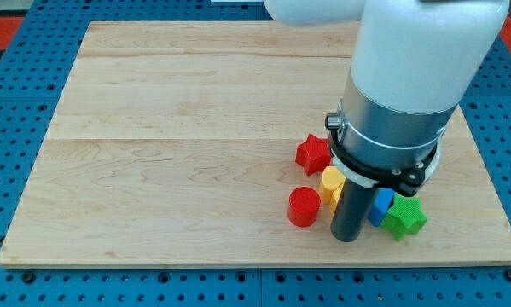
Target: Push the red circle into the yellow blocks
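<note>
No fingers on this rig, only a straight dark rod ending in my tip (345, 238), so neither wide nor narrow and holding nothing; planted on the wooden board (178, 145) low in the view's right half, inside a tight cluster of blocks. Starting at the view's left of that cluster: red circle (304, 206), a short cylinder lying flat, just left of the tip and very close to or touching the yellow block's lower edge; hard to tell which. Up and a little right, red star (313, 153), near the yellow block's top. Next, yellow block (332, 186), shape not clear, partly hidden by the rod and pressed against its left side; possibly more than one yellow piece, cannot tell. Right of the rod, blue block (381, 205), mostly covered, touching the green star (404, 217) at the cluster's far right. Overhead, large white and grey arm housing (409, 77).
</note>
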Action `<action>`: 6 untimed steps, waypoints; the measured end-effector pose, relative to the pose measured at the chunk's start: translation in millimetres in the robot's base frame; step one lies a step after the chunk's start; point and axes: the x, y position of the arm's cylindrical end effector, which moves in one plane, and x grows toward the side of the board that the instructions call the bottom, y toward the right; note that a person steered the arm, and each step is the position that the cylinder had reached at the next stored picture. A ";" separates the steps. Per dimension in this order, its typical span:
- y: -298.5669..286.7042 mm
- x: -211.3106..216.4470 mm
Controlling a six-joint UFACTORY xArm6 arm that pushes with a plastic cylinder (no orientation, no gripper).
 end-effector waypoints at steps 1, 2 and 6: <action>-41.3 27.4; -89.8 -0.9; -75.0 -8.2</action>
